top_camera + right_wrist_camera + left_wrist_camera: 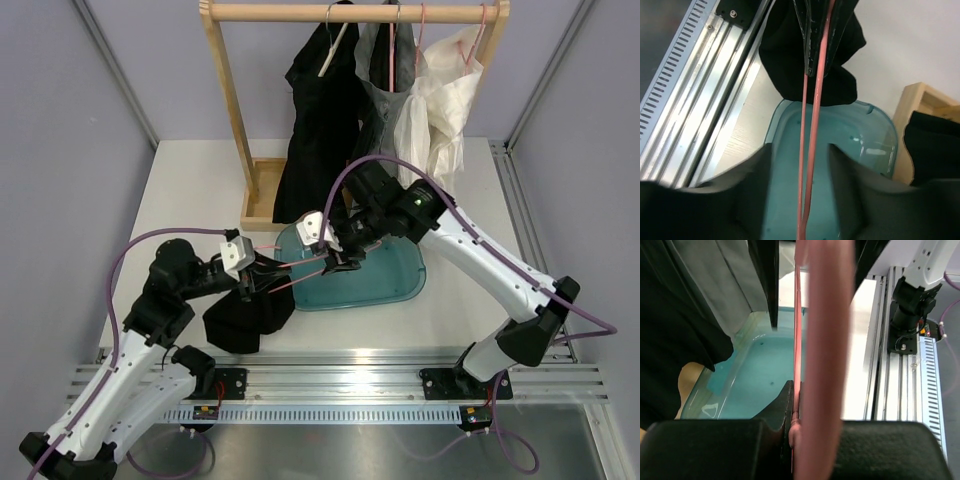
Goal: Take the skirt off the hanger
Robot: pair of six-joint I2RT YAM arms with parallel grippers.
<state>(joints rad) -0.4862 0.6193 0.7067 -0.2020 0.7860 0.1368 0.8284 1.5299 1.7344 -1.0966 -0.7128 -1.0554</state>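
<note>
A pink wire hanger (300, 263) is held level over the near-left rim of the teal tub (400, 275). My left gripper (262, 278) is shut on its left end; the left wrist view (797, 390) shows a finger pressed against the pink wire (827, 340). A near-black garment (245, 318) lies bunched on the table below that end. My right gripper (342, 258) is open, and the hanger's two wires (812, 125) run untouched between its fingers (800, 150). The mid-grey pleated skirt (392, 95) hangs on the rack, apart from both grippers; it also shows in the left wrist view (722, 285).
The wooden rack (230, 110) stands at the back, its base box (262, 195) just behind the tub. A black garment (315, 130) and a white one (440, 100) hang either side of the skirt. A metal rail (340, 375) runs along the near edge.
</note>
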